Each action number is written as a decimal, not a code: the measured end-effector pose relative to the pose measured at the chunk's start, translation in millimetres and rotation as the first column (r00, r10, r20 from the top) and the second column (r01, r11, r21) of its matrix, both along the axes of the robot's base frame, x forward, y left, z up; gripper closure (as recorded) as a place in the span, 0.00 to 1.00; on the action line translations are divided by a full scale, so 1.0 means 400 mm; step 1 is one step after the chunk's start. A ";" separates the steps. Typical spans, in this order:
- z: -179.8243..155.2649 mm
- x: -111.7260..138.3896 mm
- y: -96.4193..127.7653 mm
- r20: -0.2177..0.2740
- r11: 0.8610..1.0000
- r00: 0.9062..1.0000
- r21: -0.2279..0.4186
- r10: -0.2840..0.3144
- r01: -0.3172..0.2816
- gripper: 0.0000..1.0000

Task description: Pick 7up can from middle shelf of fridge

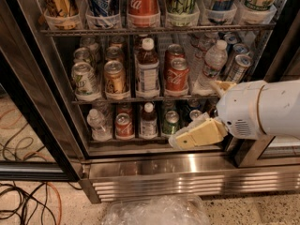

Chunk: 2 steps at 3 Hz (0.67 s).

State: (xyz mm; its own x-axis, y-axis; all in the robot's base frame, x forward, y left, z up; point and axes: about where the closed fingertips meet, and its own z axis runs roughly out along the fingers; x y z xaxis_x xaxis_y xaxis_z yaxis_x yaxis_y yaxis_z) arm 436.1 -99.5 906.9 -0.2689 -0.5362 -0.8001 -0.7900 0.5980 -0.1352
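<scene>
The 7up can (pixel 84 78), silver-white with green lettering, stands in a clear cup at the left end of the middle shelf (pixel 140 99) of the fridge (pixel 154 170). More silver cans stand behind it. My gripper (pixel 180 140), cream-coloured on a white arm (pixel 262 109), is low in front of the bottom shelf, right of centre. It is below and well to the right of the 7up can and touches none of the drinks.
On the middle shelf, right of the 7up can, stand a gold-brown can (pixel 115 76), a brown bottle (pixel 147 71), a red Coca-Cola can (pixel 177 74) and a water bottle (pixel 213 64). Cables (pixel 23 205) and a plastic bag (pixel 157 212) lie on the floor.
</scene>
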 end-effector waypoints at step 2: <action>-0.065 0.028 0.050 0.009 0.990 0.998 0.130 -0.065 0.063 0.00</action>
